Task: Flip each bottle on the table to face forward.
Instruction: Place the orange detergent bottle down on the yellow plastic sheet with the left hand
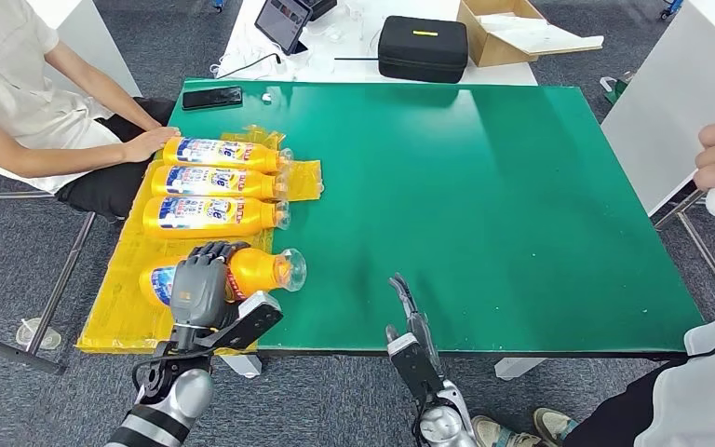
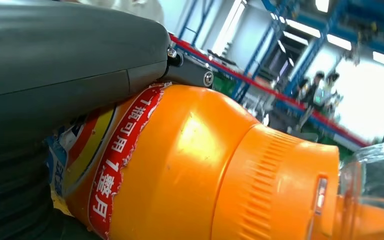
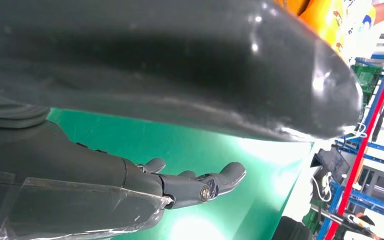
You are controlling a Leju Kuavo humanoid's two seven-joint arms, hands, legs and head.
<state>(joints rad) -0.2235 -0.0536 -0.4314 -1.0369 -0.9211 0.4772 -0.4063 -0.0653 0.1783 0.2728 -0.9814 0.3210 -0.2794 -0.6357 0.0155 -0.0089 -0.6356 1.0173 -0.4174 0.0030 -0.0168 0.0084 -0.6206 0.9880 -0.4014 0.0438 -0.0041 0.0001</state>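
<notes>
Bottles, three of them, lie on their sides in a column on a yellow sheet [image 1: 121,279] at the left part of a green table [image 1: 521,205], and a fourth is held above it. All are orange plastic with blue and white labels and clear caps pointing toward the table's middle. The three far bottles [image 1: 212,184] show their labels upward. The near bottle [image 1: 259,271] is held up closest to the robot, with the left hand [image 1: 200,284] wrapped over its middle, fingers curled across the body and label. In the left wrist view the thumb presses on the label beside the smooth orange shoulder; the label edge looks torn and lifted there.

The right hand [image 1: 408,317] hovers at the near edge of the table, well apart from the bottles, fingers spread and holding nothing.

A seated person rests a hand [image 1: 154,142] just beside the farthest bottle.

The bottle looks stiff, probably full and fairly heavy, and round enough to roll. Its glossy plastic likely slips under the fingers, so a grip across the labelled middle seems best. The clear cap looks thin and a poor place to hold.
</notes>
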